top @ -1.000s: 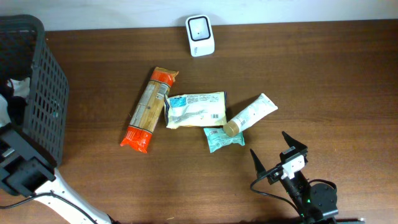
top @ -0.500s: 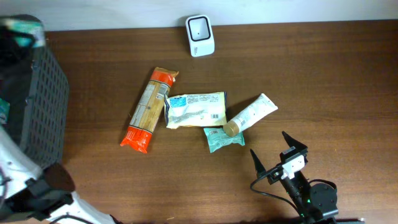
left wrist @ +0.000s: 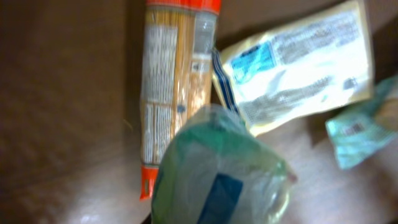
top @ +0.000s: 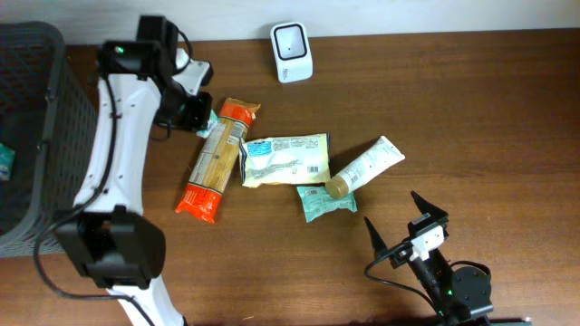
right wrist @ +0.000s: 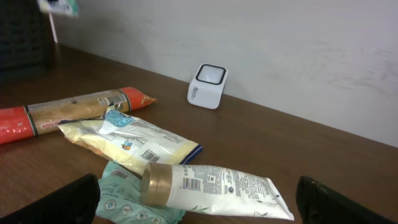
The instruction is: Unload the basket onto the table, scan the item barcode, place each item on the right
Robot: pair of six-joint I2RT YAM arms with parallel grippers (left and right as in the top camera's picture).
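Green packet [left wrist: 217,168], lifted from the basket [top: 54,136] since a second ago, clamped in left fingers; right fingers [top: 399,226] spread; scanner [top: 292,40] next

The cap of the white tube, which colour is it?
Gold, or tan. The cap of the tube shows best in the right wrist view.

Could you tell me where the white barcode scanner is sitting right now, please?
In the overhead view the barcode scanner stands at the table's far edge by the wall, beyond the spaghetti packet and yellow pouch, touching neither.
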